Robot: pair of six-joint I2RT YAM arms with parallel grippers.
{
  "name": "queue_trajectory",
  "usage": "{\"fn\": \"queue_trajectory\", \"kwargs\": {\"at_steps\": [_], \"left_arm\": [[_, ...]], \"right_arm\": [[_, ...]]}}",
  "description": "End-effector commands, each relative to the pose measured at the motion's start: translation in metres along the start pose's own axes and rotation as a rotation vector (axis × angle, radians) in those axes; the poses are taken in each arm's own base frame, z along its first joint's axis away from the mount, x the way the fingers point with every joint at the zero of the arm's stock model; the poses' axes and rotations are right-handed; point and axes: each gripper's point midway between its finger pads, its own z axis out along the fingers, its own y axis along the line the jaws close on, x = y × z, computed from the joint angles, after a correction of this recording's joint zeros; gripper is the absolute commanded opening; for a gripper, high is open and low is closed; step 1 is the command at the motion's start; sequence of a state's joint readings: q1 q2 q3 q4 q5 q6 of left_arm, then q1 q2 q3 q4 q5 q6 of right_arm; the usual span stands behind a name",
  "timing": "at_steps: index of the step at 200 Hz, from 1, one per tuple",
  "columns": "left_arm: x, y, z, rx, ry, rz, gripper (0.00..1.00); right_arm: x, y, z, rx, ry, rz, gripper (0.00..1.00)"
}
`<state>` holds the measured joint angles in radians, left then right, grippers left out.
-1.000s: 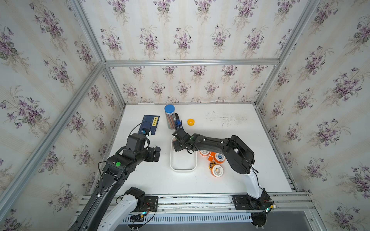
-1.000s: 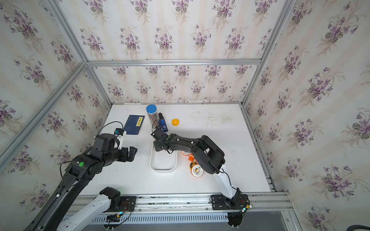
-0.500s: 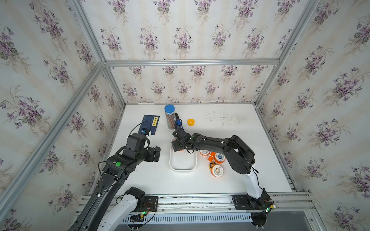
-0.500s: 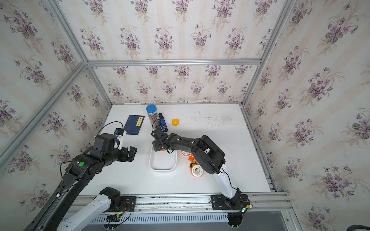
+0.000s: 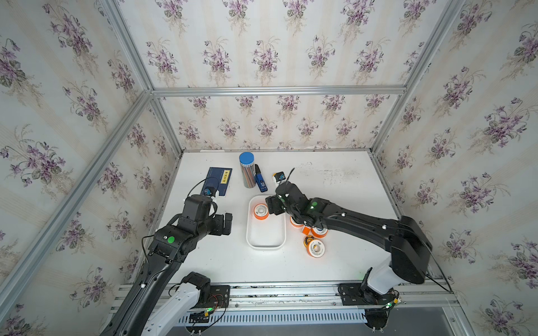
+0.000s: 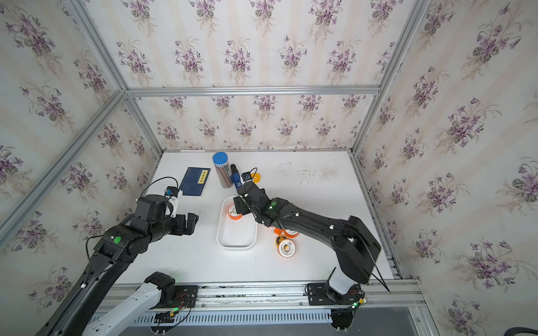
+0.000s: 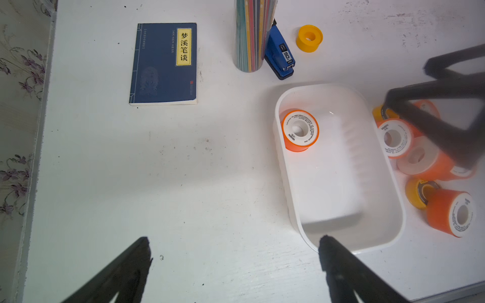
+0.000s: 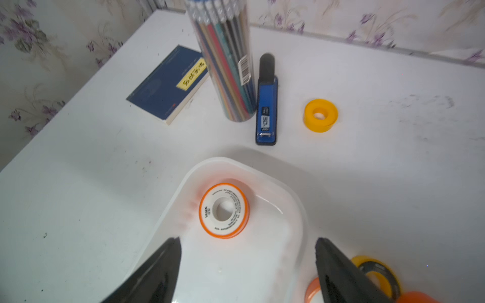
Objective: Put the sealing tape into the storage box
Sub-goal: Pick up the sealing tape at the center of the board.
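Open, empty right gripper (image 8: 247, 239) over storage box (image 8: 223, 160); sealing tape (image 8: 223, 210) lies in box's far end, clear of jaws. Wide-open, empty left gripper (image 7: 235, 238) beside box. Loose spools (image 5: 316, 247) by box's right side, partly under right arm. A second ago right gripper covered the tape; now backed off. Scuffed white table (image 5: 334, 189), floral walls (image 5: 262, 43).

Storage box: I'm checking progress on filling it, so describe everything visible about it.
The storage box is a shallow white tray, seemingly glossy plastic, rectangular with rounded corners and a raised rim. It sits flat on the white table, holding one orange-and-white tape spool, hole upward, at its far end.
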<state>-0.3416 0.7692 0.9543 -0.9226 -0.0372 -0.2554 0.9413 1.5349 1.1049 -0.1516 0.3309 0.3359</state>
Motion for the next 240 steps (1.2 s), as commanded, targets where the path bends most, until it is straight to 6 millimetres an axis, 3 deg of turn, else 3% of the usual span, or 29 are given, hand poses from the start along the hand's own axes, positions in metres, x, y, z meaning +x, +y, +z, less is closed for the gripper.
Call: {"fn": "queue_trajectory", "kwargs": {"at_steps": [1,38,101,127,186,196,219,240], "left_arm": [[-0.007,0.012,-0.005,-0.063,-0.040,-0.030,1.00],[-0.009,-0.010,-0.008,0.069,-0.054,-0.002,1.00],[-0.009,-0.087,0.003,0.413,0.036,0.011,0.99],[-0.006,-0.135,0.015,0.458,0.060,0.101,0.98],[0.002,-0.247,0.057,0.474,0.171,0.314,0.95],[0.011,-0.265,0.071,0.458,0.206,0.357,0.95],[0.021,-0.294,0.095,0.430,0.267,0.406,0.93],[0.027,-0.306,0.115,0.392,0.303,0.410,0.89]], "right_arm": [[-0.003,-0.040,-0.022,0.105,-0.085,0.007,0.84],[0.037,-0.116,-0.053,0.194,-0.105,0.170,0.85],[0.116,-0.219,-0.083,0.410,-0.140,0.482,0.85],[0.122,-0.233,-0.096,0.454,-0.177,0.535,0.83],[0.122,-0.237,-0.109,0.454,-0.229,0.558,0.79],[0.123,-0.238,-0.109,0.455,-0.230,0.558,0.79],[0.124,-0.238,-0.107,0.450,-0.230,0.562,0.79],[0.126,-0.236,-0.102,0.442,-0.214,0.558,0.79]]}}
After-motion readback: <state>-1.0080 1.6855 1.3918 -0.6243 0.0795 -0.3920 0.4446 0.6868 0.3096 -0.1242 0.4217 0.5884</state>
